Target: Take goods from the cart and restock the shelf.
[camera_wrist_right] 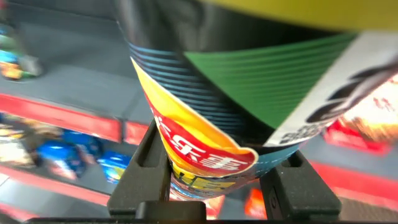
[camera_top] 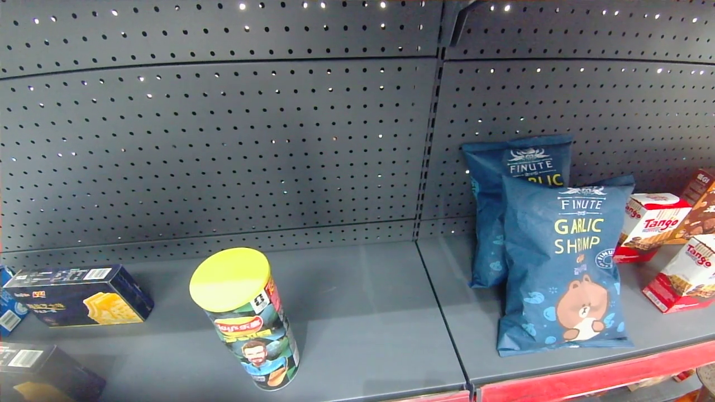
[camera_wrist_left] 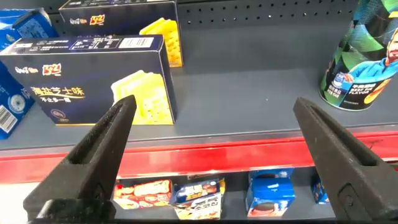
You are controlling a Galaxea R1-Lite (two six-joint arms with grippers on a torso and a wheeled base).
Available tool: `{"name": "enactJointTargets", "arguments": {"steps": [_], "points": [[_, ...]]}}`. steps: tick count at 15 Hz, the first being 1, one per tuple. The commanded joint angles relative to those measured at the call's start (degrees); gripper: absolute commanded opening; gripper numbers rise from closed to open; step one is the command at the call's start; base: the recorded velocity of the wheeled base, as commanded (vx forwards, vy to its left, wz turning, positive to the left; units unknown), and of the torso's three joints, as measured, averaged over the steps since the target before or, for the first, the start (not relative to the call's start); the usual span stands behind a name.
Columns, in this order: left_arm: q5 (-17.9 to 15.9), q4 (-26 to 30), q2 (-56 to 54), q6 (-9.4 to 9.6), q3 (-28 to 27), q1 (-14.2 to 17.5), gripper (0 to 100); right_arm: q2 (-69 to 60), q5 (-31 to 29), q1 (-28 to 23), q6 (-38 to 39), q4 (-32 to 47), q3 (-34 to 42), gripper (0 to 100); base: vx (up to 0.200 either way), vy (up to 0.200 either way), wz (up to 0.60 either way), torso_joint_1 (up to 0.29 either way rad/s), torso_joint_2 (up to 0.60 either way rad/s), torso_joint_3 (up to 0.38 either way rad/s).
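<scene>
- Up front, the right gripper (camera_wrist_right: 217,186) is clamped on one tall snack can with a yellow, green and blue-striped label (camera_wrist_right: 249,93).
- The left gripper (camera_wrist_left: 214,106) hangs with its fingers spread wide before the red front lip (camera_wrist_left: 205,162) of the grey metal shelf (camera_top: 363,312).
- A second can with a yellow-green lid (camera_top: 246,318) stands upright at seven o'clock in the head view.
- Two navy cracker boxes (camera_top: 78,296) lie at its nine o'clock.
- Two blue shrimp bags (camera_top: 564,268) stand at its three o'clock, with two red-and-white wafer boxes (camera_top: 651,223) past them.
</scene>
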Motion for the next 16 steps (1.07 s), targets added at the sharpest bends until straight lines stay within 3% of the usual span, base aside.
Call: {"name": "enactJointTargets", "arguments": {"steps": [1, 5, 10, 12, 14, 15, 16], "points": [[0.0, 0.0, 0.0, -0.01, 0.0, 0.0, 100, 9.2, 3.2, 2.7, 0.0, -0.5, -6.2, 0, 0.000, 0.000, 0.00, 0.000, 0.00, 0.000], [0.0, 0.0, 0.0, -0.01, 0.0, 0.0, 100, 23.1, 6.1, 3.8, -0.3, -2.0, -11.2, 0, 0.000, 0.000, 0.00, 0.000, 0.00, 0.000], [0.0, 0.0, 0.0, -0.01, 0.0, 0.0, 100, 39.6, 4.3, 13.3, -0.2, -13.7, -13.6, 0, 0.000, 0.000, 0.00, 0.000, 0.00, 0.000], [0.0, 0.0, 0.0, -0.01, 0.0, 0.0, 100, 46.9, 1.4, 16.3, 0.4, -19.2, -14.4, 0, 0.000, 0.000, 0.00, 0.000, 0.00, 0.000], [0.0, 0.0, 0.0, -0.01, 0.0, 0.0, 100, 57.1, -7.1, 24.2, 3.4, -27.7, -17.3, 0, 0.000, 0.000, 0.00, 0.000, 0.00, 0.000], [0.0, 0.0, 0.0, -0.01, 0.0, 0.0, 100, 58.9, -9.3, 25.4, 3.7, -28.4, -18.4, 0, 0.000, 0.000, 0.00, 0.000, 0.00, 0.000], [0.0, 0.0, 0.0, -0.01, 0.0, 0.0, 100, 63.6, -15.8, 26.7, 3.8, -28.6, -21.9, 0, 0.000, 0.000, 0.00, 0.000, 0.00, 0.000]]}}
